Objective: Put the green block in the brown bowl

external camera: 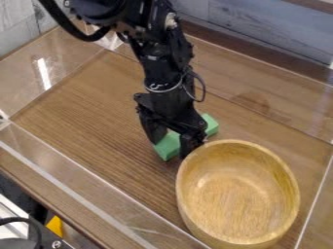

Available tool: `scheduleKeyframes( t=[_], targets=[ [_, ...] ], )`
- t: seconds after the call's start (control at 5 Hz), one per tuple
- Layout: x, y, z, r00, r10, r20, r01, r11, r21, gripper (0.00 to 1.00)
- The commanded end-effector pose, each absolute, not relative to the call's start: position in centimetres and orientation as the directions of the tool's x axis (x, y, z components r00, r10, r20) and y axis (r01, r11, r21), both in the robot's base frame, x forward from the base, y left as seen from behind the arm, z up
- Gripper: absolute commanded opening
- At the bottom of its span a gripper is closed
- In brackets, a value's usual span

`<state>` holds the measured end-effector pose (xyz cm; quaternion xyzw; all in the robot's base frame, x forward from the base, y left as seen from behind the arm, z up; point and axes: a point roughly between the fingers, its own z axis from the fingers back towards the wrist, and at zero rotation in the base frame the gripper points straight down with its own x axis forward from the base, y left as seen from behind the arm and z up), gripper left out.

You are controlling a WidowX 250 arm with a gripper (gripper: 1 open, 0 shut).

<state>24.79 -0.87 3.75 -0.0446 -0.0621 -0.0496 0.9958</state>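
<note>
The green block (166,148) lies on the wooden table just left of the brown bowl's far rim, partly covered by the gripper. My gripper (172,138) points straight down over the block, open, with its black fingers (151,129) straddling it low near the table. Green shows on both sides of the fingers, at the lower left and at the upper right (207,124). The brown bowl (237,191) sits at the lower right, large and round, with nothing inside. Whether the fingers touch the block cannot be told.
A clear plastic wall (78,199) runs along the front and left of the wooden table (78,117). A pale panel closes the back right. Black cables hang off the arm (154,49) above.
</note>
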Motion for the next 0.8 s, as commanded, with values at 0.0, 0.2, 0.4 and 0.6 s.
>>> scheduleKeyframes(
  t=[0.0,0.2,0.4,0.6],
  targets=[
    [25.8,-0.9,4.6,0.982,-0.095,0.165,0.108,0.991,-0.075,0.0],
    [25.8,-0.9,5.2,0.983,-0.1,0.153,0.112,0.991,-0.07,0.0],
    [26.1,-0.7,6.8,0.985,-0.101,0.139,0.111,0.992,-0.062,0.0],
    [26.4,-0.3,8.7,0.986,-0.105,0.128,0.113,0.992,-0.058,0.0]
  ],
)
